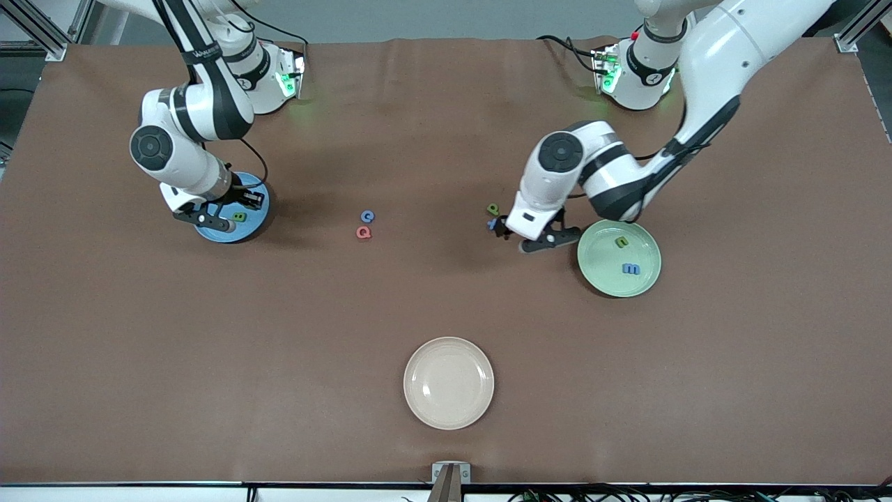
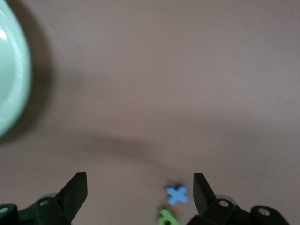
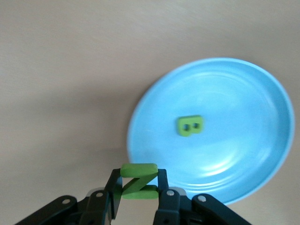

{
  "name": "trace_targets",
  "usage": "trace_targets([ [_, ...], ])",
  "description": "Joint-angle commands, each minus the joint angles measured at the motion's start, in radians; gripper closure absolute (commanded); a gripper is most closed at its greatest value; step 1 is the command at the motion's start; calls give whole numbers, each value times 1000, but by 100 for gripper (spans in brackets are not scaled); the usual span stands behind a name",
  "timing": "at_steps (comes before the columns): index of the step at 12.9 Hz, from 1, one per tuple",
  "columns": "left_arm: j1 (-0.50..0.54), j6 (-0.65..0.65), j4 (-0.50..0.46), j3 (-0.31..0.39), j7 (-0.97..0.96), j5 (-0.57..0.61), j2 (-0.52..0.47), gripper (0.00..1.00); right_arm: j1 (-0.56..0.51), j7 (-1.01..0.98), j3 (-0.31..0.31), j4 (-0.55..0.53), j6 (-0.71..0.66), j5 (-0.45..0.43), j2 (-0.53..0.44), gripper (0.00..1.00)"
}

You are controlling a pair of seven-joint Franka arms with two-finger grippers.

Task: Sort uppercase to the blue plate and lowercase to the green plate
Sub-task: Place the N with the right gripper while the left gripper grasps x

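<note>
My right gripper is shut on a green N over the edge of the blue plate, where a green B lies. My left gripper hangs open and empty above the table, next to a blue x and a green p, beside the green plate. That plate holds a small green letter and a blue m. A blue G and a red Q lie mid-table.
A cream plate with nothing on it sits near the front camera's edge of the brown table. Both arms' bases stand along the edge farthest from that camera.
</note>
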Motion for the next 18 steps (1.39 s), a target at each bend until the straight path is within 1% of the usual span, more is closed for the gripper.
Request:
trace_targets([
  [1, -149, 0, 75, 102, -48, 7, 47, 1, -48, -27, 19, -102, 119, -44, -26, 99],
  [3, -240, 70, 77, 177, -92, 7, 53, 1, -98, -64, 19, -128, 179, -44, -6, 99],
  [4, -270, 94, 77, 205, -114, 7, 58, 4, -109, -70, 20, -134, 193, -44, 4, 99],
  [6, -289, 112, 70, 214, -134, 8, 61, 10, -114, -69, 20, -136, 205, -44, 40, 98],
  [7, -288, 112, 64, 213, -134, 8, 67, 11, -121, -69, 20, -136, 220, -44, 54, 92],
  [8, -287, 114, 60, 213, -135, 7, 72, 14, -128, -69, 20, -133, 222, -44, 64, 53],
  [9, -287, 114, 58, 213, -136, 7, 79, 17, -132, -69, 20, -131, 224, -43, 66, 6],
  [10, -287, 114, 52, 213, -136, 7, 79, 22, -137, -69, 20, -131, 224, -44, 66, 0],
  [12, -286, 114, 35, 213, -136, 5, 81, 28, -132, -61, 22, -125, 205, -43, 60, 0],
  [13, -284, 114, 32, 213, -136, 5, 81, 31, -122, -49, 26, -115, 172, -43, 48, 0],
  [14, -286, 114, 32, 213, -136, 5, 81, 37, -102, -40, 32, -75, 102, -31, 28, 0],
  [16, -283, 114, 27, 213, -136, 5, 82, 47, -30, 53, 34, 2, -3, -27, 18, 0],
  [18, -280, 114, 20, 211, -137, 5, 81, 59, 76, 168, 34, 49, -25, -26, 26, 0],
])
